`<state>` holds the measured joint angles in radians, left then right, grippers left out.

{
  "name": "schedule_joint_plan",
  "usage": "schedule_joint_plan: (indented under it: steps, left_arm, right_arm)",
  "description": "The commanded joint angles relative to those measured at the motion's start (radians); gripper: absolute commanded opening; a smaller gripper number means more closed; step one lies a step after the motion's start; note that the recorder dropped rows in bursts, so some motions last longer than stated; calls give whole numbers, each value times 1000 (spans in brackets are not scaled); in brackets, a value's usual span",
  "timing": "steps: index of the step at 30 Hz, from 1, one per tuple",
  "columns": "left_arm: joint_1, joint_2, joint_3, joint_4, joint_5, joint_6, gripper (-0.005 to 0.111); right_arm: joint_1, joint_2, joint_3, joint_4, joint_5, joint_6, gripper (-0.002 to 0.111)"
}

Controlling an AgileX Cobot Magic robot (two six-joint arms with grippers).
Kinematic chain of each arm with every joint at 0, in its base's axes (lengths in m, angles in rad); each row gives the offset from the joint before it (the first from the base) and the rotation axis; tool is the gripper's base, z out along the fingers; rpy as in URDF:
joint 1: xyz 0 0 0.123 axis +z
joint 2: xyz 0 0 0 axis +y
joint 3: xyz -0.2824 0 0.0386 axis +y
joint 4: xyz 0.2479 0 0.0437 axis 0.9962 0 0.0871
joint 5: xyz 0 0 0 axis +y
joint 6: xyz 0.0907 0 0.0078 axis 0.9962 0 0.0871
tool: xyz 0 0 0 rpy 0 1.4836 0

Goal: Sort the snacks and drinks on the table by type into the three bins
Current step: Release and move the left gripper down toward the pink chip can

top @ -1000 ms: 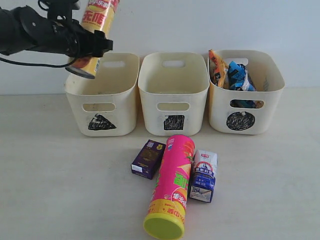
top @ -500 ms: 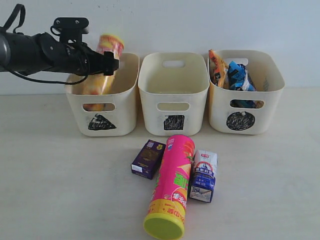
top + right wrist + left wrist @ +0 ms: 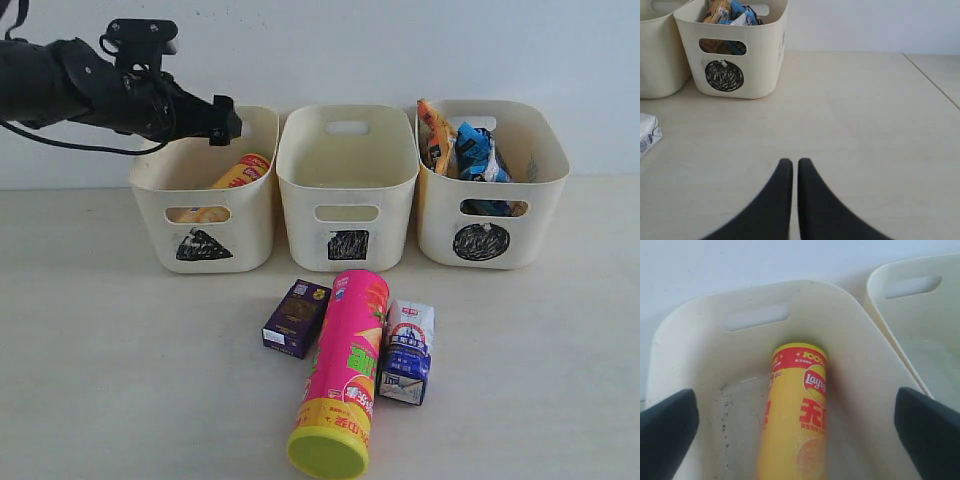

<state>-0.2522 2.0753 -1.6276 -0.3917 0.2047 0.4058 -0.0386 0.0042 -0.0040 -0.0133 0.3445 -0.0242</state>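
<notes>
The left arm (image 3: 70, 80) is black and enters at the upper left of the exterior view. It stretches almost level toward the right, dipping slightly at the wrist. A small black mount (image 3: 140, 30) sits on top of it near the wrist, and a thin black cable (image 3: 60, 143) sags beneath. The left gripper (image 3: 226, 120) ends the arm with its jaws spread wide, and its two dark fingers (image 3: 665, 432) sit far apart in the left wrist view. The right gripper (image 3: 795, 172) has its two black fingers (image 3: 782, 185) pressed nearly together, with only a thin slit between them.
</notes>
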Motion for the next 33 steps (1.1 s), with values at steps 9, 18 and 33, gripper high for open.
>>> schedule_joint_plan:
  steps: [9, 18, 33]
  left_arm:
    - [-2, -167, -10, 112, 359, 37, 4]
    - [-35, -218, -10, 112, 692, 231, 4]
    - [-290, -230, 69, 90, 817, 132, 4]
  right_arm:
    - [-1, -4, 4, 3, -12, -1, 1]
    - [-1, -4, 4, 3, -12, -1, 1]
    - [-1, -4, 4, 3, -12, -1, 1]
